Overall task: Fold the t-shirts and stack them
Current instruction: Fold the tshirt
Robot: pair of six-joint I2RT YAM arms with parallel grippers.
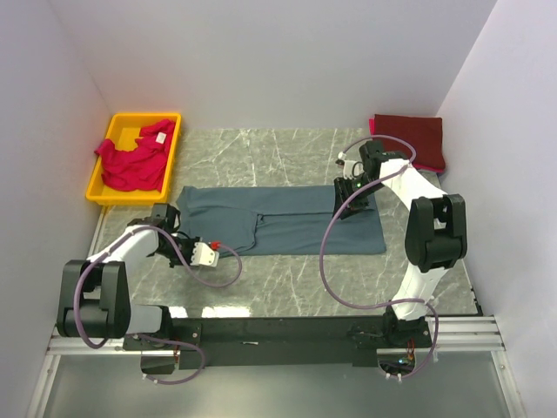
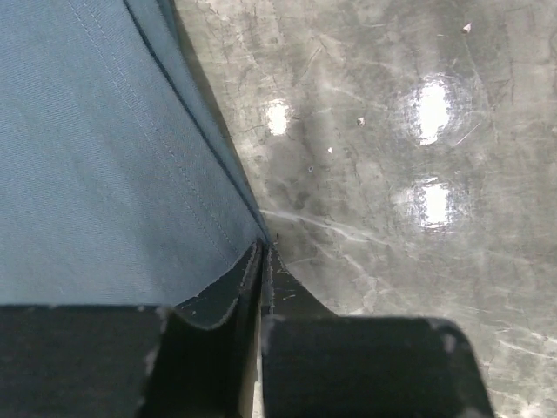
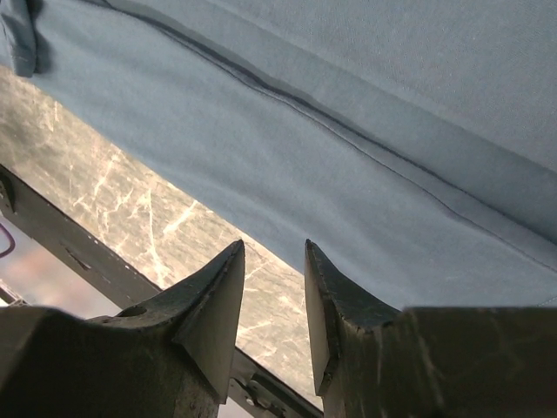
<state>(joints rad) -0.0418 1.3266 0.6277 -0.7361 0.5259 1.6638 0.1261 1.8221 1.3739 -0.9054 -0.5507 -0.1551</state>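
The slate blue-grey t-shirt [image 1: 287, 222] lies partly folded in a long strip across the middle of the table. My left gripper [image 1: 209, 251] sits low at the shirt's near left hem. In the left wrist view its jaws are pressed together right where the edge of the blue cloth [image 2: 104, 157] runs into the left gripper [image 2: 262, 249]. My right gripper [image 1: 345, 211] hovers over the shirt's right part. In the right wrist view the right gripper [image 3: 274, 246] is open and empty, above the border of the blue-grey t-shirt [image 3: 348, 131]. The pinkish-red t-shirt [image 1: 130, 161] lies crumpled. The maroon t-shirt [image 1: 409, 139] lies folded at the back right.
A yellow bin [image 1: 144, 117] at the back left holds the pinkish-red shirt. White walls close in the marble table [image 1: 287, 279] on three sides. The black rail [image 1: 287, 331] with both arm bases runs along the near edge.
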